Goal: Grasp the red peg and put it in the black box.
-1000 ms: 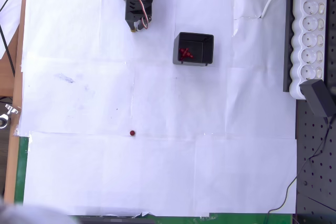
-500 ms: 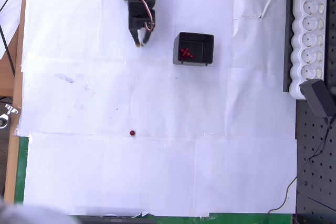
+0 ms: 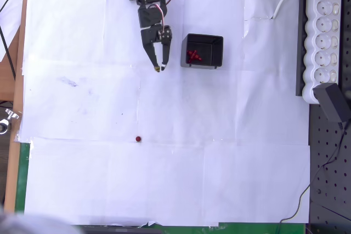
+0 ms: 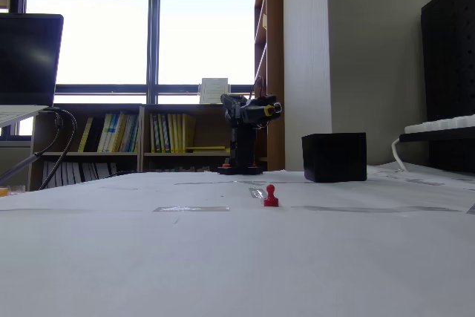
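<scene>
Claw [image 3: 159, 67] has swung out from my base toward the black box [image 3: 202, 51], jaws slightly parted and empty. Red peg [image 3: 139, 138] stands alone on the desk [image 3: 82, 179], well apart, so my reach has only begun.

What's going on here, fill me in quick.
A small black robot arm is stretching out over the white paper, its pincer empty with the fingers slightly apart, beside the black box. It holds nothing yet. The red peg it is after stands alone on the paper, well away from the pincer. A few red pegs already lie inside the box. A white power strip sits at the table's edge.
</scene>
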Controlling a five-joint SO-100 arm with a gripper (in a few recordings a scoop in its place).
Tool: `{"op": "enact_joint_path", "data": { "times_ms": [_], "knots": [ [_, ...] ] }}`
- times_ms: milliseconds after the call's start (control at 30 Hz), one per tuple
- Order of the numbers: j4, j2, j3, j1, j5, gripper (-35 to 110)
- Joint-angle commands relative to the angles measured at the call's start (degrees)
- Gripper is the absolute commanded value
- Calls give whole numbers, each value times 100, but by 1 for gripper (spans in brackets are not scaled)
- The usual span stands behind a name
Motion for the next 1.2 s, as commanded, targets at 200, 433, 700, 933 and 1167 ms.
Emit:
{"op": "enact_joint_path", "data": {
  "times_ms": [200,433,700,933,1167],
  "knots": [
    [-1301,3489,1512,-88,-378,0],
    [-1283,5247,3639,-158,-211,0],
    [-1274,6451,5449,-149,-290,1],
    [-1283,7734,6812,-18,-510,1],
    [-1529,8420,7216,264,-264,12]
  ]
}}
